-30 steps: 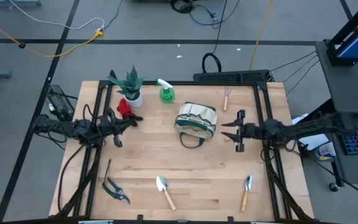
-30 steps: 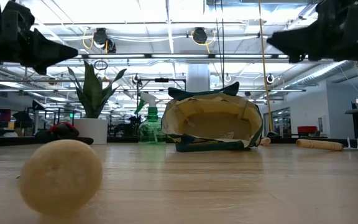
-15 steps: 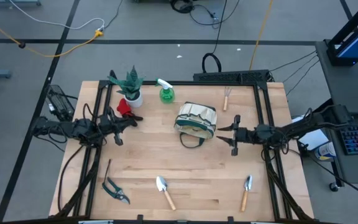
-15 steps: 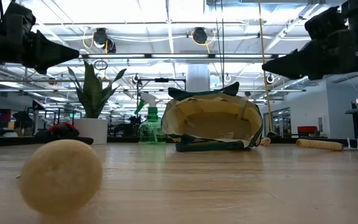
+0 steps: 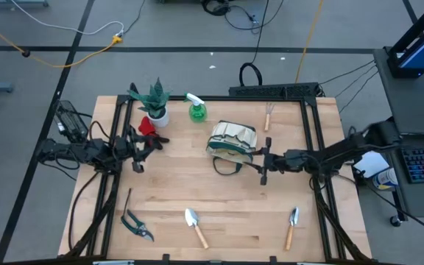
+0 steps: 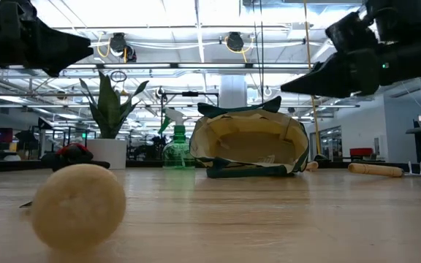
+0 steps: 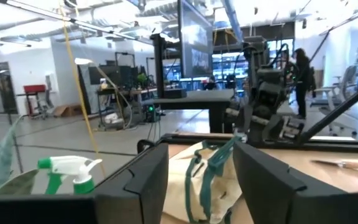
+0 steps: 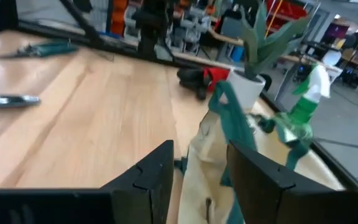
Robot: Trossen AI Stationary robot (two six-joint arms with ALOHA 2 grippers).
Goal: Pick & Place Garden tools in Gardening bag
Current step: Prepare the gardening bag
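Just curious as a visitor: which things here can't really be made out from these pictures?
- Red item: too small in the high view, partly behind the left gripper.
- Pale round blob: low view, too close and blurred.

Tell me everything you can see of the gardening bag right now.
The gardening bag is a small round tote of beige canvas with outer pockets, dark green trim and dark loop handles. It lies tipped on its side on the wooden table, mouth gaping toward the low camera; one handle loop trails onto the table in front. Inside, nothing is clearly visible. The right gripper hovers open just beside its rim, the green handle showing between its fingers in the right wrist view; contact is not evident.
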